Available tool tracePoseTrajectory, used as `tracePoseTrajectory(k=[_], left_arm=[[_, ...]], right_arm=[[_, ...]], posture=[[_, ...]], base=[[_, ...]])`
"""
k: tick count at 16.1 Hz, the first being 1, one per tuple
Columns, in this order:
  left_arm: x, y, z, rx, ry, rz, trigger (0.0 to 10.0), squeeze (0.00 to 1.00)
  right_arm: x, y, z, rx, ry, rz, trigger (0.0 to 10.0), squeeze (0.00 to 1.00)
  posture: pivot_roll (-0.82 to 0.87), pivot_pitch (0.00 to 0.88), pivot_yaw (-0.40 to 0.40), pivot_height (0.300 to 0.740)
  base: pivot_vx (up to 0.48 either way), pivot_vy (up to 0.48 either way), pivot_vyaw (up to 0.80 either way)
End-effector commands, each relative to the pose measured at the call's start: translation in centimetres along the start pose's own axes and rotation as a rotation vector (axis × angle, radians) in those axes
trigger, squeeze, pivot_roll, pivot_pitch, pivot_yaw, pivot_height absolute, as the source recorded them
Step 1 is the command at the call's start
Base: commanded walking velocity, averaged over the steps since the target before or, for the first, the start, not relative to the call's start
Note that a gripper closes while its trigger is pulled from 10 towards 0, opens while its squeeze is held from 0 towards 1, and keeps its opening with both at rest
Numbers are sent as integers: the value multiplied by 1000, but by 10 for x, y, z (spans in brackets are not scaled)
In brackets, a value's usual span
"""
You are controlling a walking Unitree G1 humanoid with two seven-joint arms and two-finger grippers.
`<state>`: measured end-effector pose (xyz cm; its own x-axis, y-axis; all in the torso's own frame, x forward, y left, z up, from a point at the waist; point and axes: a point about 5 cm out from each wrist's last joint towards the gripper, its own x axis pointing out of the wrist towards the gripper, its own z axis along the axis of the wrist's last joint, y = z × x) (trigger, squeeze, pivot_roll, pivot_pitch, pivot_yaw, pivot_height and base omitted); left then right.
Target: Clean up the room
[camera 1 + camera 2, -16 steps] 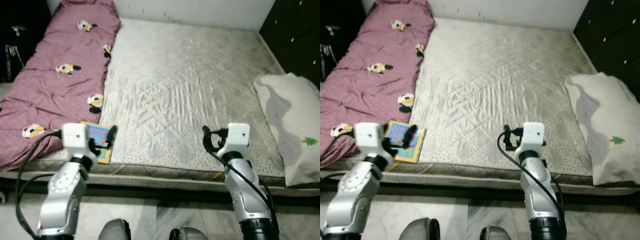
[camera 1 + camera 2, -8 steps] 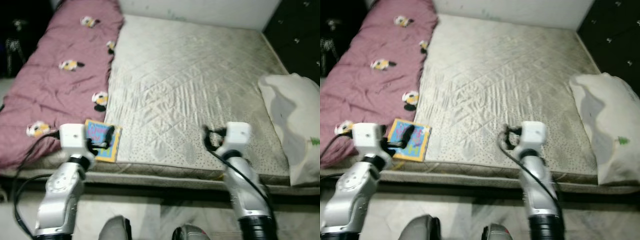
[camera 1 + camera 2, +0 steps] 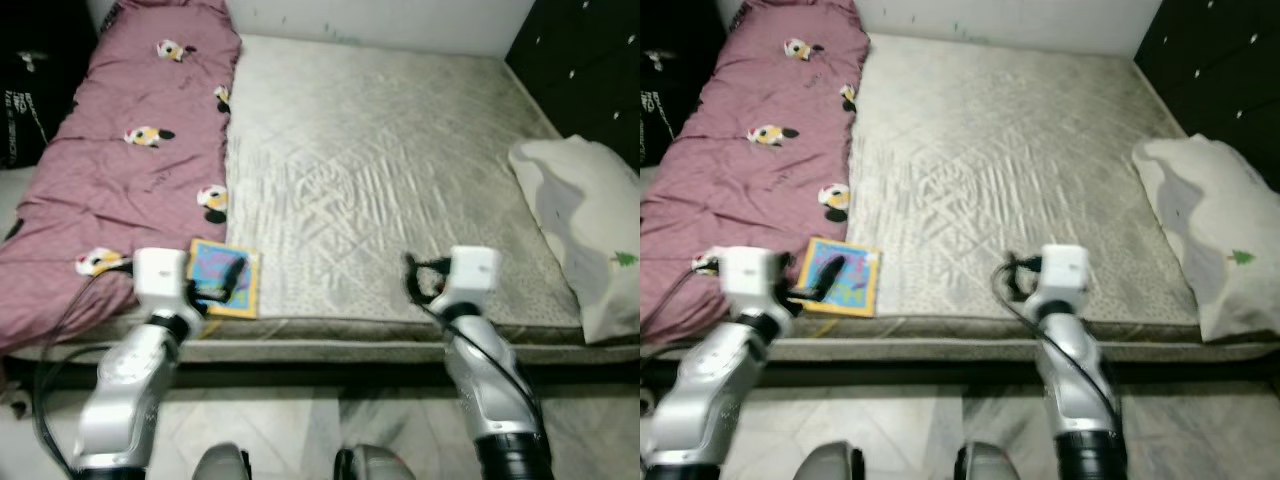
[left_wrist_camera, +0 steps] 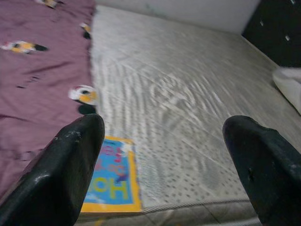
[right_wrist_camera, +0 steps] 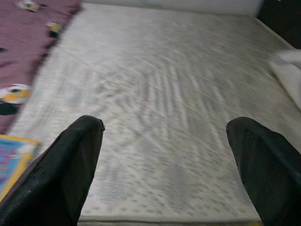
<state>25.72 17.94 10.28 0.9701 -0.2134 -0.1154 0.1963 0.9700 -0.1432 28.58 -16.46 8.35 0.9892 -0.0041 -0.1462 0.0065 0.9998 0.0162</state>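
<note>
A colourful children's book lies flat at the front left corner of the grey mattress, beside a rumpled maroon blanket with cartoon prints. My left gripper hovers well above the book, fingers spread open with nothing between them; the book lies below and ahead of them. My right gripper is open above the mattress's front edge, its fingers wide apart and holding nothing. A white pillow lies at the mattress's right side.
A dark wardrobe stands at the far right and a black bag at the far left. Pale tiled floor runs along the bed's front, where my feet stand.
The whole picture has shifted as the camera moved. The left gripper stays over the book, and both grippers remain open.
</note>
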Motion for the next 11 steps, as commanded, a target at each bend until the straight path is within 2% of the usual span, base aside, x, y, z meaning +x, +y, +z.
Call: tracePoseTrajectory(k=[1, 3, 11], left_arm=[[1, -6, 0, -25, -12, -18, 10000, 0], [0, -3, 2, -35, -30, -4, 10000, 0], [-1, -4, 2, -38, -28, -13, 10000, 0]], right_arm=[[-2, -13, -2, -15, 6, -41, 10000, 0], [-2, -13, -2, -18, 6, -40, 10000, 0], [-2, -12, -1, -25, 4, -35, 10000, 0]], posture=[[14, 100, -67, 740], [14, 100, -67, 740], [14, 101, -67, 740]], base=[[0, 0, 0], [126, 0, 0], [309, 0, 0]])
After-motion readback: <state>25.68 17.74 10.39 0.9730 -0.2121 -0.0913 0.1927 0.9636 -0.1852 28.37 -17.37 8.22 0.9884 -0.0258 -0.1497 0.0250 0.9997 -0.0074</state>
